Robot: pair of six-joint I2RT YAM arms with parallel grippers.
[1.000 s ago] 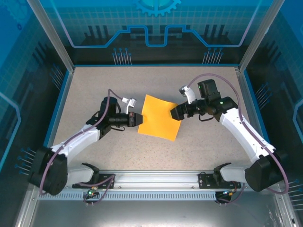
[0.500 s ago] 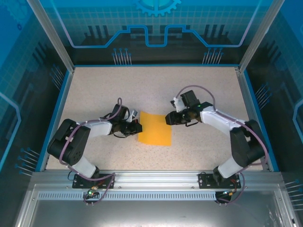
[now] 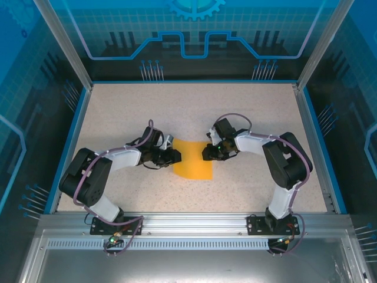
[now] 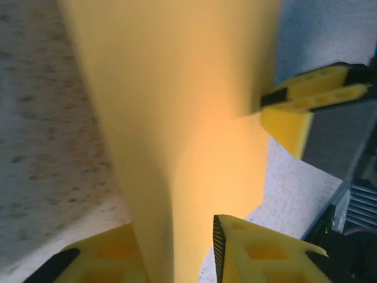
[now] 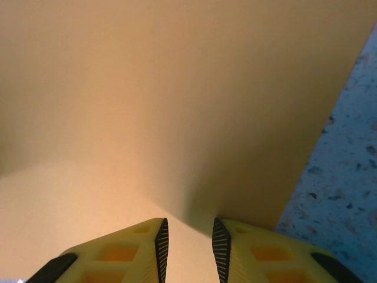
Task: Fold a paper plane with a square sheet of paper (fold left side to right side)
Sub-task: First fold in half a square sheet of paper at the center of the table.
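Top external: left gripper [image 3: 178, 156] and right gripper [image 3: 204, 153] narrowly parted around opposite edges of the square sheet of paper [image 3: 193, 165]

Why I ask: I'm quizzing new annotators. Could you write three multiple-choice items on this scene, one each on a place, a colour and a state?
1. Where does the square sheet of paper lie? A. between the left gripper and the right gripper; B. left of both; C. right of both.
2. What colour is it? A. white; B. orange-yellow; C. blue.
3. What shape is it in? A. crumpled ball; B. pointed dart; C. four-sided sheet.
Answers: 1 A, the top view shows a gripper at each side edge; 2 B, every view shows that colour; 3 C, straight edges and corners show from above, with no sharp tip.
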